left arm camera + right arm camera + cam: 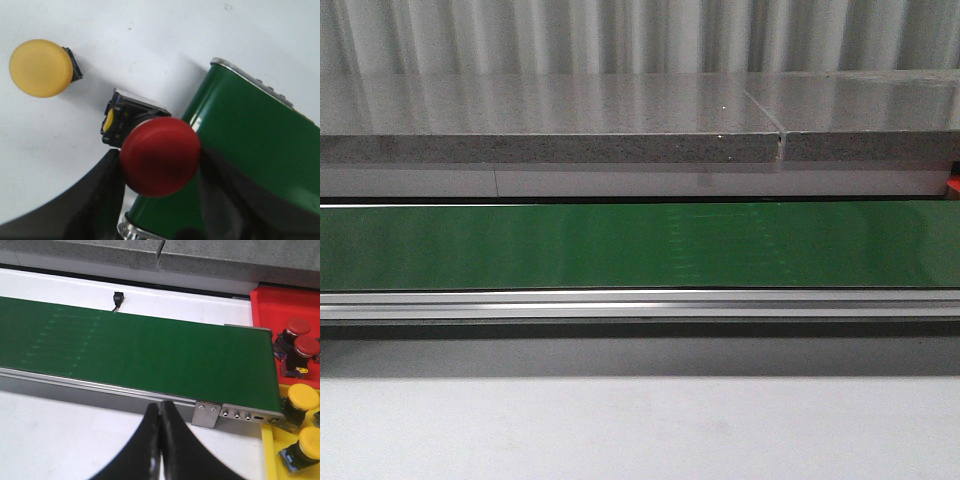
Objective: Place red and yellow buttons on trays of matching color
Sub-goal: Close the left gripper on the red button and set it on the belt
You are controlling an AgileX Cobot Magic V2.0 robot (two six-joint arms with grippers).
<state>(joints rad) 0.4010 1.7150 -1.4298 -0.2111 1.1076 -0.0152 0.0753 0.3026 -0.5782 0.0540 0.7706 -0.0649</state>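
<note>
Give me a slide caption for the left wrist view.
Left end effector grips a red button beside the green conveyor belt; a yellow button lies apart.

The left pincer (160,200) hung low, its two dark fingers (102,200) spread apart with a red button (160,156) sitting between them; whether they pressed on it could not be told. The right pincer (161,440) had its fingers pressed together, tips touching, holding nothing. Neither arm showed in the front view.
</note>
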